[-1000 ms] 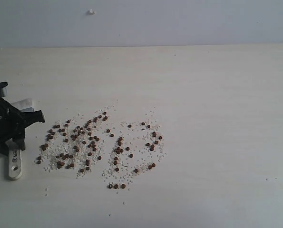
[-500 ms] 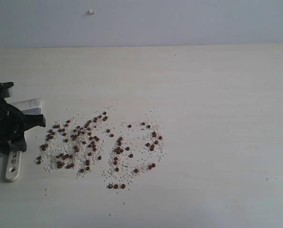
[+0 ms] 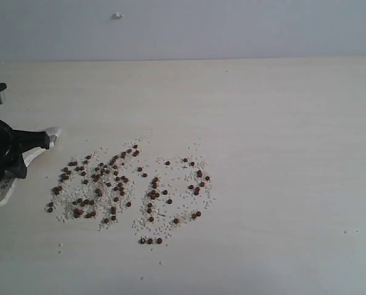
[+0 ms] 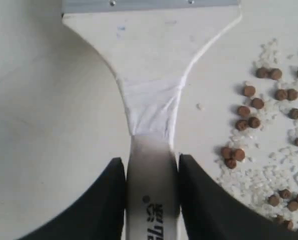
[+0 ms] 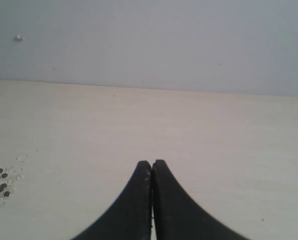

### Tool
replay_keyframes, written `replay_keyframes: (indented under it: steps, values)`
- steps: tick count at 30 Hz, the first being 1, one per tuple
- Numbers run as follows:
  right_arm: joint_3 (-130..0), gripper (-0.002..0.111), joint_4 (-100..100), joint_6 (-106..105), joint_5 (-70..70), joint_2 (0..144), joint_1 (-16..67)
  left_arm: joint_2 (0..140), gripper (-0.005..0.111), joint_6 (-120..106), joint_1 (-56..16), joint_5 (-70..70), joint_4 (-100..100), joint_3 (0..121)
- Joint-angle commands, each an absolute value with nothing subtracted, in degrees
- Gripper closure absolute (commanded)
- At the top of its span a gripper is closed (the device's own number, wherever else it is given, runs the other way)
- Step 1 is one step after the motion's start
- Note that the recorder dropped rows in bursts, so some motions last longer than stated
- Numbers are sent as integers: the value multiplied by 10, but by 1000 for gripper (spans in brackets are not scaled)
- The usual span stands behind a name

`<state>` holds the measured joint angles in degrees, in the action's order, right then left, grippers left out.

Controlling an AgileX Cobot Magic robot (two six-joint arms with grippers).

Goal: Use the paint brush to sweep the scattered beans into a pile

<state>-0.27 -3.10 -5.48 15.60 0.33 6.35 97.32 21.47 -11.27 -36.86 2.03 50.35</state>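
On the left of the exterior view, the left gripper (image 4: 151,167) clamps the paint brush (image 4: 151,60) by its narrow handle and holds it slanted just beside the scattered beans (image 3: 109,184). The right gripper (image 5: 152,167) hovers over the table (image 3: 281,135), jaws pressed together on nothing.

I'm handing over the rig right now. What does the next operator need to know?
Left gripper: shut on the brush handle, just beyond the left edge of the beans in the exterior view.
Right gripper: shut, empty, away from the beans.
Done: brush gripped.
Left: all the sweeping. The beans lie scattered in two loose patches, not gathered yet.
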Motion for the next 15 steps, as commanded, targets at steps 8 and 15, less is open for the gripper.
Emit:
replay_keyframes:
  steps: [8,15]
  values:
    - [0,108,-29,-58,152,0,61,964,107,170,-109,-377,78,560]
    - [0,108,-32,-59,152,0,61,964,107,151,-108,-364,99,596]
